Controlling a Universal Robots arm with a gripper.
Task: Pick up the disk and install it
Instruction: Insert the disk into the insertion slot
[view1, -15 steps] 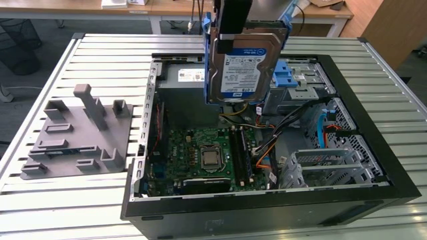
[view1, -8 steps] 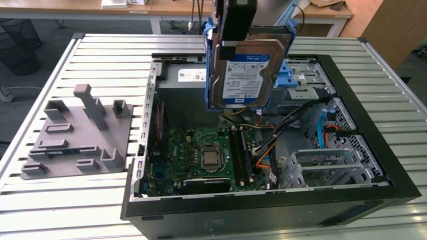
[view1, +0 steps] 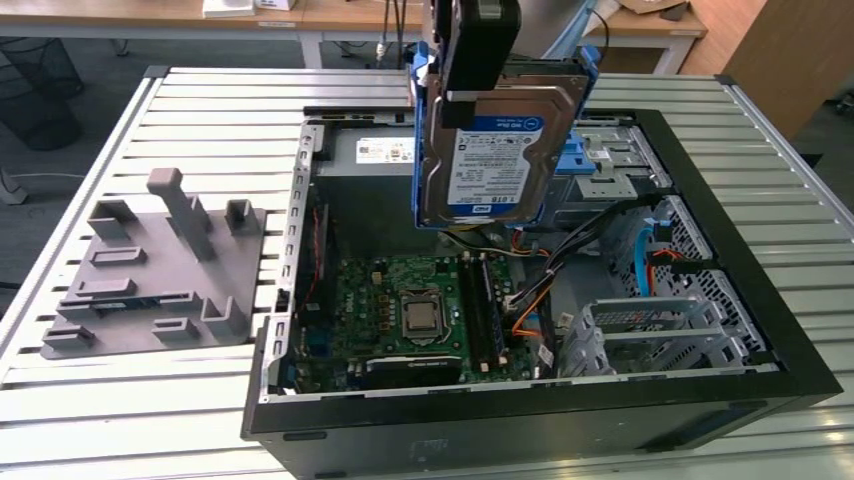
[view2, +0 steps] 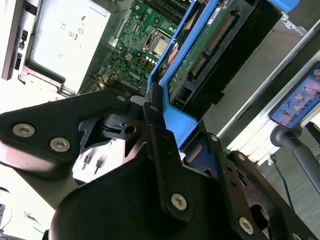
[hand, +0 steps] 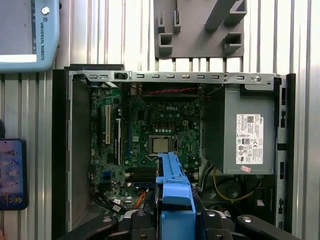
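Disk (view1: 487, 160): silver, blue rails, wht/blu label

Bright, even light — glare whitens the power supply (view2: 65, 37).

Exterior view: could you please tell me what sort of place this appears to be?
Probably a robotics lab: an opened computer case lies on a slatted metal table beside a grey fixture block, the gripper holds the disk above it, and wooden desks stand behind.

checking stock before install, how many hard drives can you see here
1: the disk hangs upright in the gripper above the open computer case. Others may sit hidden inside the metal drive cage.
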